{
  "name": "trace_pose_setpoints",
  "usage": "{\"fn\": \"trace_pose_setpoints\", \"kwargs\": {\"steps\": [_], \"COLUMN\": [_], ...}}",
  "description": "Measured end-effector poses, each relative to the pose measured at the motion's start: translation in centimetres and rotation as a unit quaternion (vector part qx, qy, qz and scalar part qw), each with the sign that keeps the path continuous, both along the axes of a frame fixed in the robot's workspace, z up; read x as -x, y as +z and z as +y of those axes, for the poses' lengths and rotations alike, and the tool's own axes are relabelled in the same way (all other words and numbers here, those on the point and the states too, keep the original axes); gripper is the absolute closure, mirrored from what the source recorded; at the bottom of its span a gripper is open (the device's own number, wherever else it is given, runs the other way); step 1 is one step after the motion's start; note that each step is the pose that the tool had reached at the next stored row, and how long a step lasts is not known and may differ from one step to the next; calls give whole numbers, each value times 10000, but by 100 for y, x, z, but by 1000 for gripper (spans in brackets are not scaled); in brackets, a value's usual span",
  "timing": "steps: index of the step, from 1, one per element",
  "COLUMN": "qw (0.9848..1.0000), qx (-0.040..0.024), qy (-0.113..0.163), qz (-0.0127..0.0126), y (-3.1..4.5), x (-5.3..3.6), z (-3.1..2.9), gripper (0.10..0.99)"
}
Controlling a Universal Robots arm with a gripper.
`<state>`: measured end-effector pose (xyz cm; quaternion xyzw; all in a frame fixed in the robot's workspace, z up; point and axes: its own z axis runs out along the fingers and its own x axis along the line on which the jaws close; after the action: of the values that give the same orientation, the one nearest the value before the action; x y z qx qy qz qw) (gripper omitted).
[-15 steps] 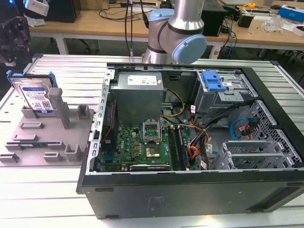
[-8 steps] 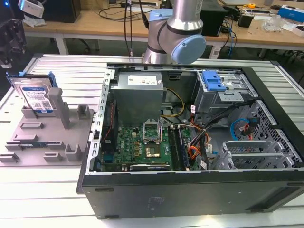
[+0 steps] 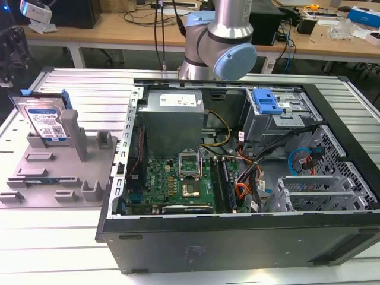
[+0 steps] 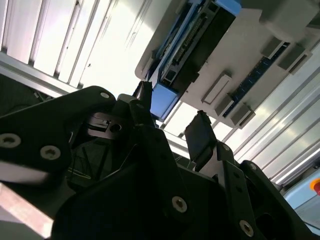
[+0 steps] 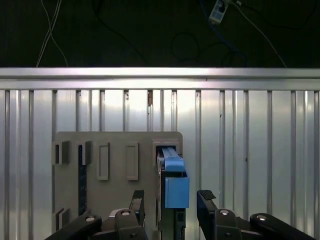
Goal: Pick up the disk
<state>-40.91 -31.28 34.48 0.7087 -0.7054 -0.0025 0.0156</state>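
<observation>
Exterior view: the disk [image 3: 43, 122] stands on edge in the grey fixture [image 3: 89, 160], on the surface [image 3: 89, 89] at the exterior view's left, beside the open case [image 3: 237, 249].

Second wrist view: pincer [image 4: 172, 117] wide open, empty, clear of the disk.

First wrist view: the disk's blue end lines up between the fingers [image 5: 206, 197].

We see the gripper [image 5: 171, 197] in matt black, its fingers [image 5: 206, 200] dull and hard-looking, dotted with bright metal screw heads [image 5: 223, 213]. Between those fingers, the disk [image 5: 175, 182] shows smooth blue plastic rails. In the exterior view its face is silvery metal under a smooth, paper-like label. The fixture [image 5: 117, 150] below the gripper is matt grey plastic. The counter [image 5: 250, 130] beyond the gripper is ribbed, shiny bare metal.
</observation>
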Motion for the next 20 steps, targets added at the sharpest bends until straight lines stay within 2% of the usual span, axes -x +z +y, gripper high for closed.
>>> {"fn": "trace_pose_setpoints", "kwargs": {"steps": [6, 12, 20], "qw": [10000, 10000, 10000], "qx": [0, 0, 4], "qy": [-1, 0, 0], "qz": [0, 0, 1], "y": [-23, -133, -216], "x": [-15, -30, -24], "z": [15, 15, 16], "gripper": [545, 545, 545]}}
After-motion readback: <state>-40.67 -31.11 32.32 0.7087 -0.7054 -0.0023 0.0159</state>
